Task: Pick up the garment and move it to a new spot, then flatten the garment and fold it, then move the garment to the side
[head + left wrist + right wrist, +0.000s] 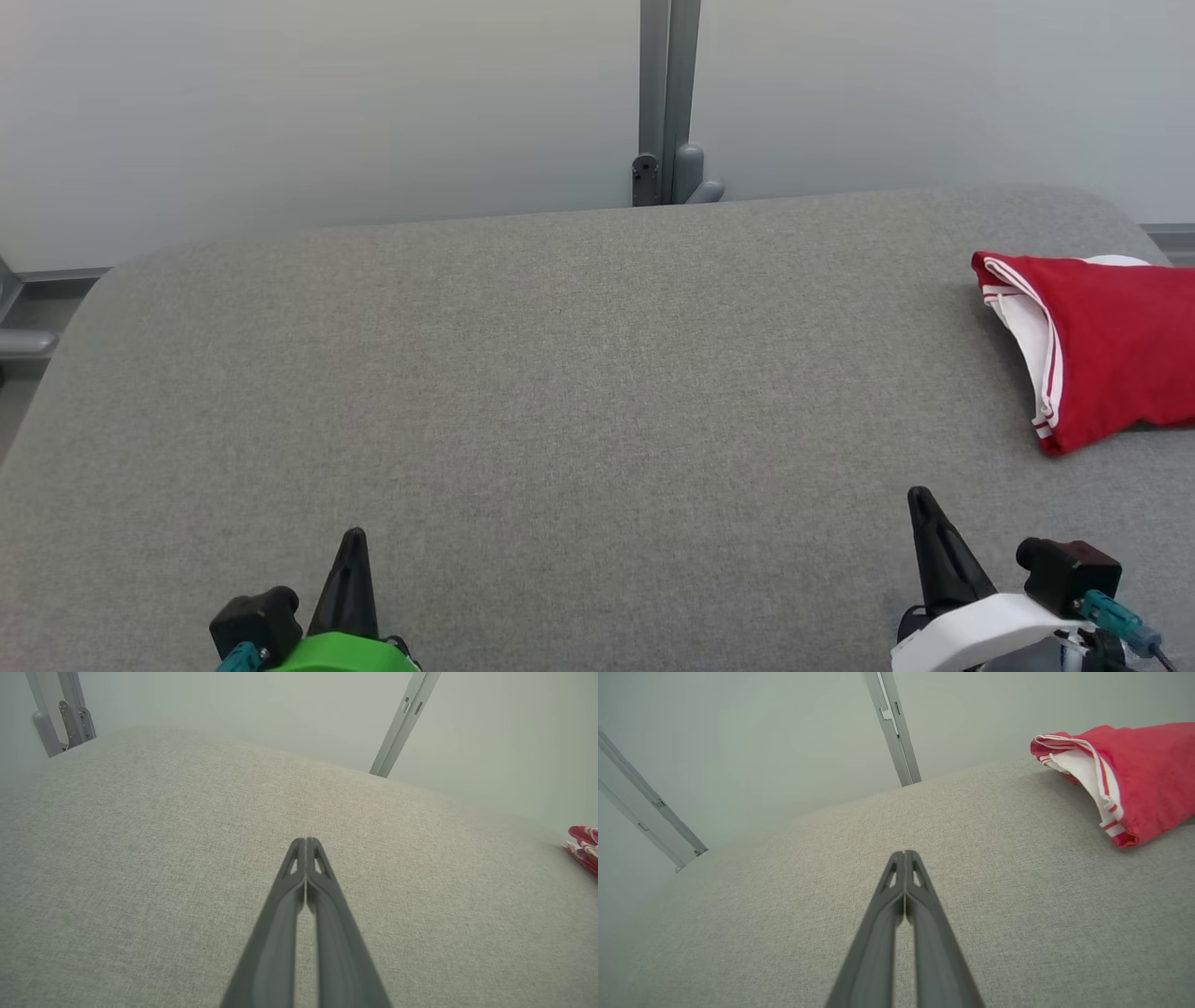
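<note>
Plainly, left gripper (306, 844) and right gripper (904, 856) were closed, empty. Garment (1111, 355) hugged the tabletop (560, 392) edge; a nudge could drop it

The garment (1111, 355) lies at the right edge of the surface (560, 392), ahead of my right gripper (920, 497) and well apart from my left gripper (355, 535).

No readable text, label or number on the red garment (1120, 345) or elsewhere, at least at this blur
</note>
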`<state>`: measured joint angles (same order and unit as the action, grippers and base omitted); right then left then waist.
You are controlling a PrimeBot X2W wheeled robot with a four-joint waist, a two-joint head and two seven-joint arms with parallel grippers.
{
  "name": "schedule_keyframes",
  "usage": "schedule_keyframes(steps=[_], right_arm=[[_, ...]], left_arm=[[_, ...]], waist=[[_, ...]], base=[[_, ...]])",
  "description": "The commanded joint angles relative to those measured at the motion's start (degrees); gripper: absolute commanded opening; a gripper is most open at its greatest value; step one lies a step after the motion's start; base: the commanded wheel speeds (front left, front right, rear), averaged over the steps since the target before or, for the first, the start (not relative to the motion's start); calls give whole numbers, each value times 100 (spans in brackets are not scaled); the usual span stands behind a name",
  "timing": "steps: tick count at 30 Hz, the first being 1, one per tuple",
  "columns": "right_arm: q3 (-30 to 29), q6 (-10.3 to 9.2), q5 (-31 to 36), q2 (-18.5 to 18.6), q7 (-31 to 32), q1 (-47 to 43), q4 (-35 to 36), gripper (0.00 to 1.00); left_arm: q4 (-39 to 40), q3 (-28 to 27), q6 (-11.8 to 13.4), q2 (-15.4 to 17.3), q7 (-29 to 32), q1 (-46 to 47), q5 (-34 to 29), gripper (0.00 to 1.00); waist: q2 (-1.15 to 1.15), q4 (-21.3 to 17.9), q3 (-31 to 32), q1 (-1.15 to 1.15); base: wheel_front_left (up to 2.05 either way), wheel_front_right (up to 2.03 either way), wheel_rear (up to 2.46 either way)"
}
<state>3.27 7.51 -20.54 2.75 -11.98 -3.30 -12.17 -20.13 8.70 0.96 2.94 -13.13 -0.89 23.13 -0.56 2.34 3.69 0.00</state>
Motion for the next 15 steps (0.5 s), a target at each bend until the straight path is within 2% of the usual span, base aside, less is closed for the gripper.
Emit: schedule_keyframes(steps=[1,15], right_arm=[[-70,0,-298,49,79,151,72,0],[-330,-1,-1579,106,453,285,35,0]], left_arm=[[111,-44,-49,1,37,184,289,0],[165,-127,-193,0,252,343,1496,0]], waist=[[4,-4,-6,0],[10,-30,-49,0]], base=[[0,0,0],[0,0,0]])
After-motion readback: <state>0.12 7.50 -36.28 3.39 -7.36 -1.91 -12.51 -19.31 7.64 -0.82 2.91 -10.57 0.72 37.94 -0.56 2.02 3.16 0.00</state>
